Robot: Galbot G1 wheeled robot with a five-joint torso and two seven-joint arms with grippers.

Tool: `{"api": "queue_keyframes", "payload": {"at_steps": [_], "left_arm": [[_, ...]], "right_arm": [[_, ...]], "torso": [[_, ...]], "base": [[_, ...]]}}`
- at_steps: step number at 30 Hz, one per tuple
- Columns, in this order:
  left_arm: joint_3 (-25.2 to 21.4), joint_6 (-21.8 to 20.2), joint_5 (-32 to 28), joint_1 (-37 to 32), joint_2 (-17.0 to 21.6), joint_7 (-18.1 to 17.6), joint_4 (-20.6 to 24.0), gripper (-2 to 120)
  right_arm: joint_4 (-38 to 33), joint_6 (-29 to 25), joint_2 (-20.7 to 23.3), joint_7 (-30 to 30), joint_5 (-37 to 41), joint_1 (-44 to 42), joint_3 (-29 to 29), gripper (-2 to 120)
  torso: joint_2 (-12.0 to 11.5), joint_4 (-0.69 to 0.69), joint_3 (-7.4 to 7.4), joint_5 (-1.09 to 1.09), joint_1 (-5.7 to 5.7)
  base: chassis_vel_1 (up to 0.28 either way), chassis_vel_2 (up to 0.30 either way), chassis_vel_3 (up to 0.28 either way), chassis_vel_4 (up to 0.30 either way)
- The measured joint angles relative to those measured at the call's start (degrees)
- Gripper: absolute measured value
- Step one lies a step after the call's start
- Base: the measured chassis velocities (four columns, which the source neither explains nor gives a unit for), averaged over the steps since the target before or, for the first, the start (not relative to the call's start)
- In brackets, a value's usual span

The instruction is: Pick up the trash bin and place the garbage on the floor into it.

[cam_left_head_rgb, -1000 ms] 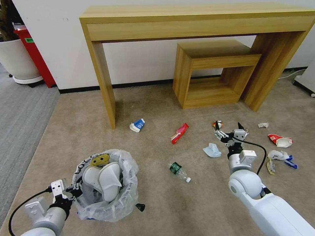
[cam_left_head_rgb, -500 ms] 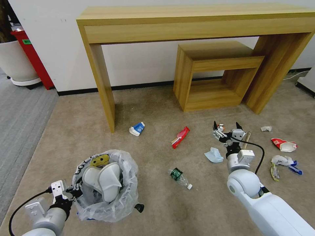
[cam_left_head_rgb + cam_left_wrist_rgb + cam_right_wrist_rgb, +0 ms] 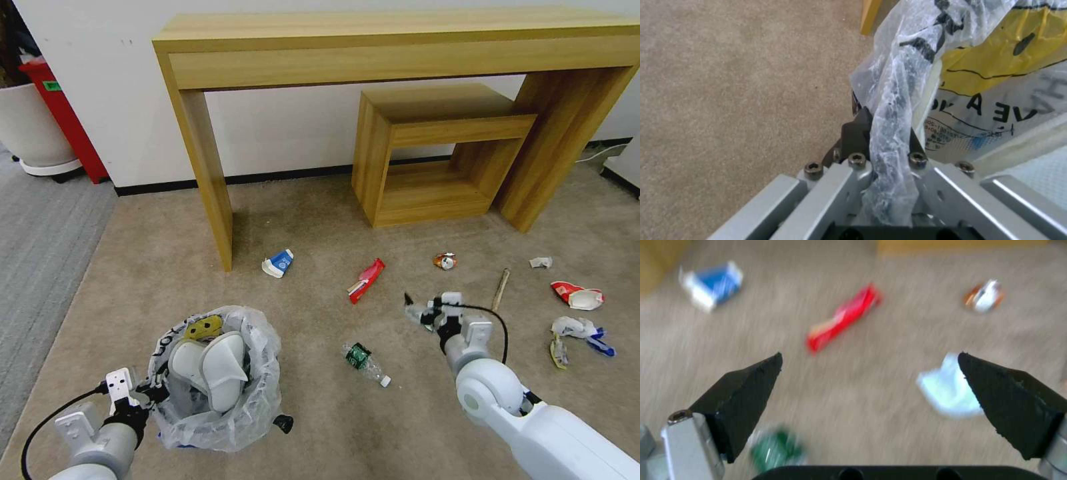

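Head view: left end effector clamps trash bin rim; right end effector wide, over floor.

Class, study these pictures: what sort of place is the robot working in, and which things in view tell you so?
Probably an office or hotel-style room set up for a tidying test. Clues: beige carpet floor, a wooden console table against a white wall with a nested side table, and a potted plant's white planter in the corner.

Floor: beige short-pile carpet. Lying on it: blue-white carton far left; red wrapper centre; green-label bottle nearer; crushed can; wooden stick; crumpled paper and further wrappers right.
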State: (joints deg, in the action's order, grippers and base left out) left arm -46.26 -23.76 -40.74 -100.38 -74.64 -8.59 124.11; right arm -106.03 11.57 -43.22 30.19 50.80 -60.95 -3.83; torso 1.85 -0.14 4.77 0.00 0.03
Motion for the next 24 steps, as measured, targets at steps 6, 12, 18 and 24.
{"api": "queue_keyframes", "payload": {"at_steps": [6, 12, 18, 24], "left_arm": [[0.1, 0.3, 0.3, 0.3, -0.4, 0.1, -0.4, 1], [0.2, 0.5, 0.5, 0.7, -0.7, 0.2, -0.9, 1], [0.7, 0.8, 0.9, 1.6, -1.7, 0.4, -1.7, 1], [1.3, 1.1, 1.6, 2.5, -2.7, 0.7, -2.4, 1]], "right_arm": [[1.2, 1.7, 1.0, 0.4, 0.8, 2.1, -6.0, 100], [3.4, 1.4, 3.7, -0.6, -2.3, 4.0, -13.0, 100], [8.6, -5.5, 8.9, -5.7, -16.3, 5.3, -19.9, 100], [15.4, -14.4, 10.2, -9.7, -22.7, 4.1, -23.6, 100]], "torso": [[0.0, 0.02, 0.0, 0.0, 0.0], [0.0, 0.02, 0.0, 0.01, 0.0], [0.0, 0.01, 0.0, 0.02, 0.0], [0.0, 0.0, 0.0, 0.0, 0.0]], "base": [[0.0, 0.0, 0.0, 0.0], [0.0, 0.0, 0.0, 0.0], [0.0, 0.0, 0.0, 0.0], [0.0, 0.0, 0.0, 0.0]]}}
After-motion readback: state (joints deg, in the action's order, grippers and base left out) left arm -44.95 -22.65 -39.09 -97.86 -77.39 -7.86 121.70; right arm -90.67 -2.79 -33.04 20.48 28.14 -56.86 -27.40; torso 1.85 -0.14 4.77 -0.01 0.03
